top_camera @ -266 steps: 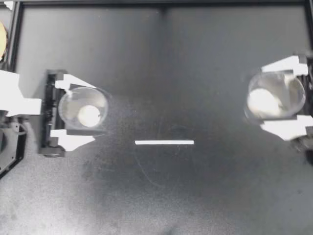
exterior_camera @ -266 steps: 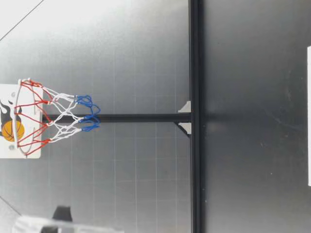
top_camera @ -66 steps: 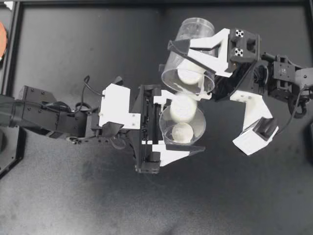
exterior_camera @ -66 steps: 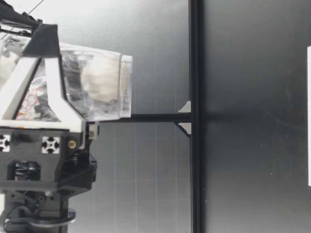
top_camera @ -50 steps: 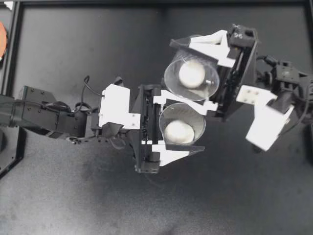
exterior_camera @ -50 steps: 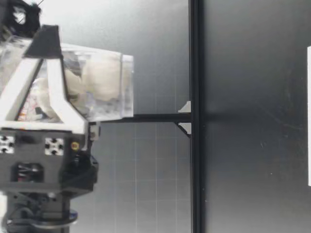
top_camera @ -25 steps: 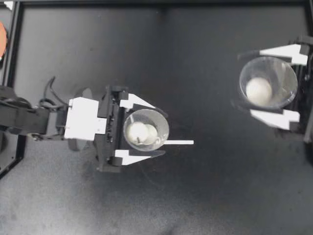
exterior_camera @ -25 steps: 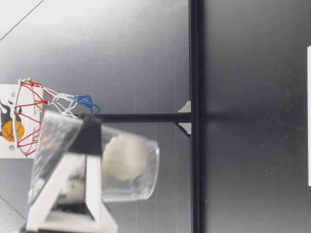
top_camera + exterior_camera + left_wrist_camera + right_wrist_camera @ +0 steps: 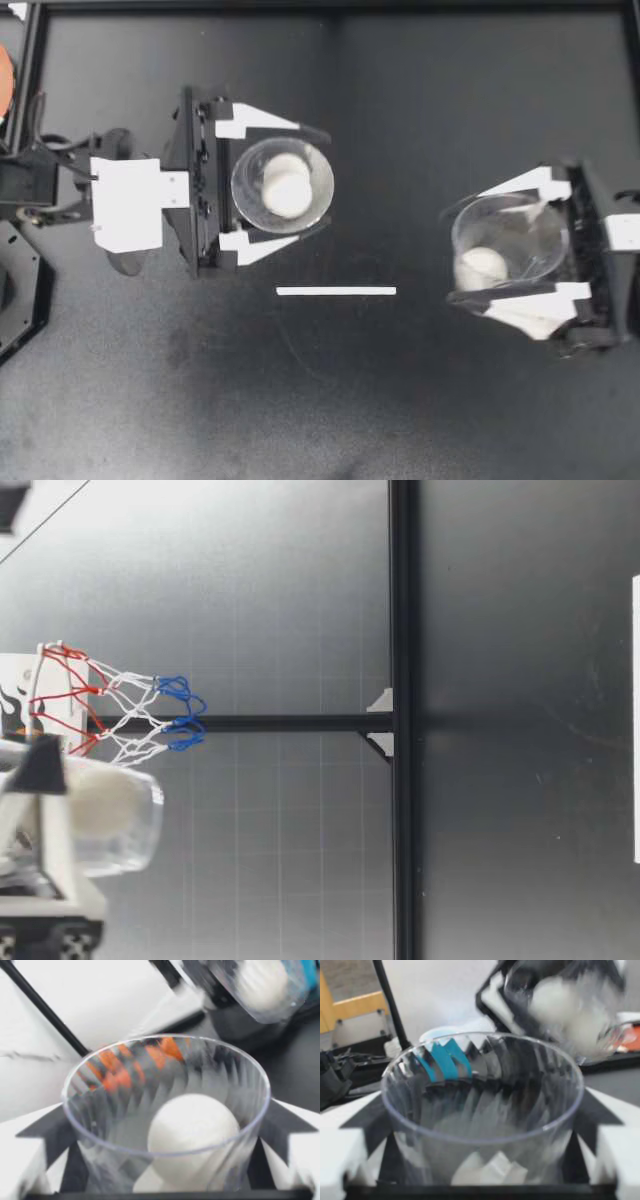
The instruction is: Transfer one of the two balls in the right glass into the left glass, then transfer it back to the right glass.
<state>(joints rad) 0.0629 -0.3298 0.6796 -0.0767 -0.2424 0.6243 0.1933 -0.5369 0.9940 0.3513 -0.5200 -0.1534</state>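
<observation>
**Firm holds, light cargo**

Left gripper (image 9: 305, 181) clamps the left glass (image 9: 250, 172), two balls inside, just left of the table's (image 9: 400, 400) middle. Right gripper (image 9: 478, 248) clamps the right glass (image 9: 528, 238), another ball (image 9: 480, 266) inside, by the right edge. Thin, slick-looking walls: squeeze mid-wall, gently.

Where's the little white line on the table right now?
In the top view, the white line lies flat on the table near its middle, between the left glass and the right glass, closer to the left one.
</observation>
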